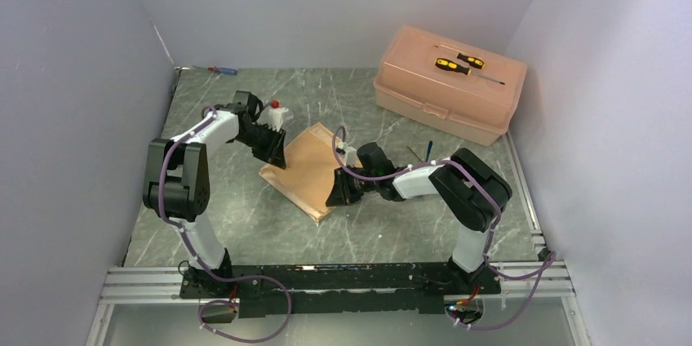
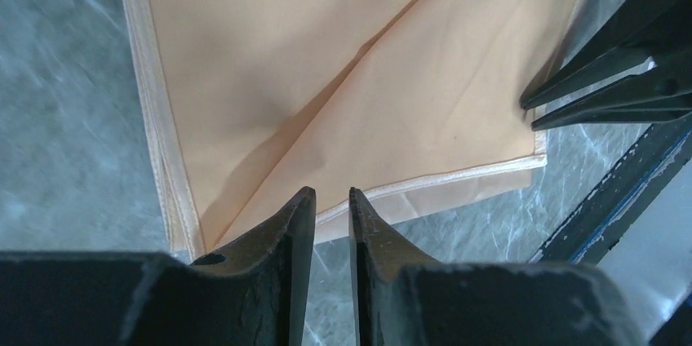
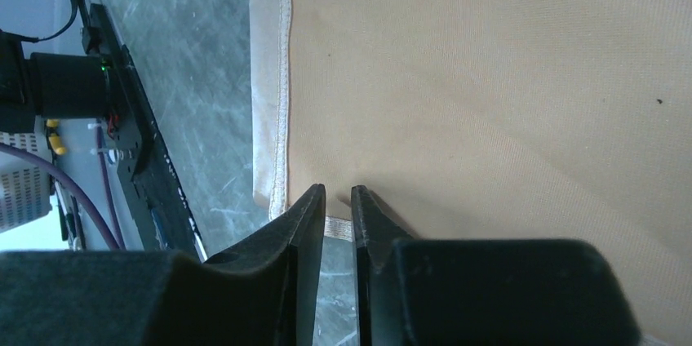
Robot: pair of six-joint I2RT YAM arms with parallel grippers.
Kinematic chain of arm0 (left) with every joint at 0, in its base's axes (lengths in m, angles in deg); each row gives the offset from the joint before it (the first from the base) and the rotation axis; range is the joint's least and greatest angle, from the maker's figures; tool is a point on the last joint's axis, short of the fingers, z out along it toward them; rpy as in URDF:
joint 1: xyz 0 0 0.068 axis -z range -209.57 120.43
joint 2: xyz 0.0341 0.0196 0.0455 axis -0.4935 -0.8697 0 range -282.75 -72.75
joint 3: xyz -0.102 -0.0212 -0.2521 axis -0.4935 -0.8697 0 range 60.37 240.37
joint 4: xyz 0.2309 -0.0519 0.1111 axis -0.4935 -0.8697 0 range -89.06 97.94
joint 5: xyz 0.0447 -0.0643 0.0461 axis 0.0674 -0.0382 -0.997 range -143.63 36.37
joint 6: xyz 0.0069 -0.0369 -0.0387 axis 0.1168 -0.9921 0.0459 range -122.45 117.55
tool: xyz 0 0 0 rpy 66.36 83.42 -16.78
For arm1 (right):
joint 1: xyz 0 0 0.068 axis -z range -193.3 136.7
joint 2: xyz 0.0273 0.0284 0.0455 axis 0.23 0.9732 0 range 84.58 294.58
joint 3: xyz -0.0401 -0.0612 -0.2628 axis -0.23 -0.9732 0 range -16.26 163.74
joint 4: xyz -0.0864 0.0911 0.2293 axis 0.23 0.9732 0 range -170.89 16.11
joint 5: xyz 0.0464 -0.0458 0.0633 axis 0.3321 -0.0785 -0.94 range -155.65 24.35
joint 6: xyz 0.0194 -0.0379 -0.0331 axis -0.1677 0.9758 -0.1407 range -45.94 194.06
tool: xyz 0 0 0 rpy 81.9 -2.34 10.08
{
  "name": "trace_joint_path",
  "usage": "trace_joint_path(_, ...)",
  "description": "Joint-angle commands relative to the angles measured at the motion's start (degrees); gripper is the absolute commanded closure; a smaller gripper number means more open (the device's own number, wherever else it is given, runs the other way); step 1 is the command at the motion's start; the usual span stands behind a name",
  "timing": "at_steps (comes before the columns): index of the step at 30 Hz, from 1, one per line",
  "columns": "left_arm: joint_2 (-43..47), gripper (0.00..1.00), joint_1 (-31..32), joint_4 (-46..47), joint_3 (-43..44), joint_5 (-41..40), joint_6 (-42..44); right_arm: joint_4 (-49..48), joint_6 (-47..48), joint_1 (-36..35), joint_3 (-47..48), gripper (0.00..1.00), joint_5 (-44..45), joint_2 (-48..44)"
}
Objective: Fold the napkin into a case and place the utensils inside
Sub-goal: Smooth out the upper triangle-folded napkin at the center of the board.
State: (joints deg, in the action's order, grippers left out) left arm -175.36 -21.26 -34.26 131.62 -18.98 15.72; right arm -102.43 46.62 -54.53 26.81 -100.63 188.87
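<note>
Logging from the top view: finding the napkin (image 1: 306, 168) mid-table, partly folded, with the left gripper (image 1: 276, 150) at its left corner, the right gripper (image 1: 339, 192) at its near-right edge, and the utensils (image 1: 420, 153) lying apart on the right. Seeing, in the left wrist view, jaws nearly pressed together at a hemmed corner; unable to tell whether pinching cloth. Seeing the same in the right wrist view. Judging the folding step to be underway; needing next a sure hem grip, then carrying the flap over.

Pale lavender walls (image 1: 73, 77) enclose a grey-green marbled table (image 1: 269, 224).
</note>
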Motion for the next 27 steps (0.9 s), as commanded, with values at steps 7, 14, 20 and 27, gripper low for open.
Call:
trace_joint_path(7, -0.3, 0.76, -1.1, 2.7, -3.9, -2.9, 1.6, 8.5, 5.4, -0.1, -0.3, 0.76, -1.1, -3.8)
trace_joint_path(14, 0.8, 0.76, -1.9, 3.3, -5.1, -3.5, 2.3, 9.4, 6.3, -0.1, -1.4, 0.77, -0.7, -2.6)
trace_joint_path(20, 0.4, 0.78, -3.7, 4.8, -6.6, -4.9, 3.6, 14.4, 8.3, 0.3, 1.0, 0.75, -0.8, -4.8)
trace_joint_path(27, 0.1, 0.78, -4.7, 6.9, -7.8, -5.2, 4.0, 16.4, 8.2, 4.9, 6.3, 0.72, -5.9, -8.2)
